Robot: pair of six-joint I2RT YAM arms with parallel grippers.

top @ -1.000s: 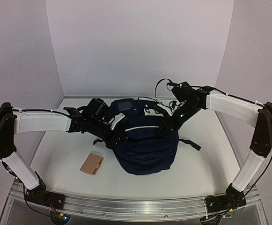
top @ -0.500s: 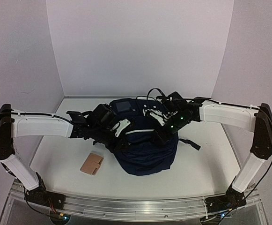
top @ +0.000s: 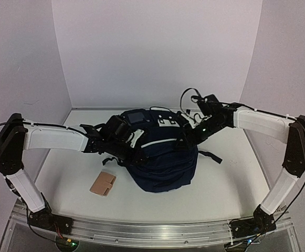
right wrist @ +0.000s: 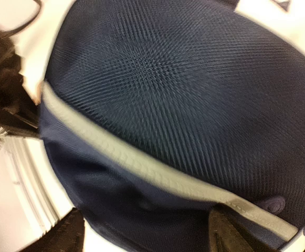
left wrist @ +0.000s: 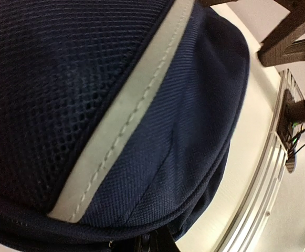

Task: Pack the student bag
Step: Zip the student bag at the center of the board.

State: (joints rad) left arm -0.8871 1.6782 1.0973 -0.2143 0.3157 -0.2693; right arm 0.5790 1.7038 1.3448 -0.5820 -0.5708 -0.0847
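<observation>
Top: student bag (top: 162,165) sat mid table (top: 236,178); left gripper (top: 139,153) at its 9 o'clock, right gripper (top: 187,140) at 2.
Left wrist: jaws were together at bag's edge, hold on fabric unclear, so a lift could slip.
Right wrist: fingers (right wrist: 223,233) were apart, straddling the piping (right wrist: 142,168); could snag mesh.

We see the bag (right wrist: 183,94) filling most of the frame, its navy mesh slightly blurred. A pale piping (right wrist: 142,163) strip crosses it from the left edge down to the lower right. Our gripper (right wrist: 144,220) has its fingers spread wide, one near each bottom corner, with bag fabric between them. White table (right wrist: 0,220) shows at left.
</observation>
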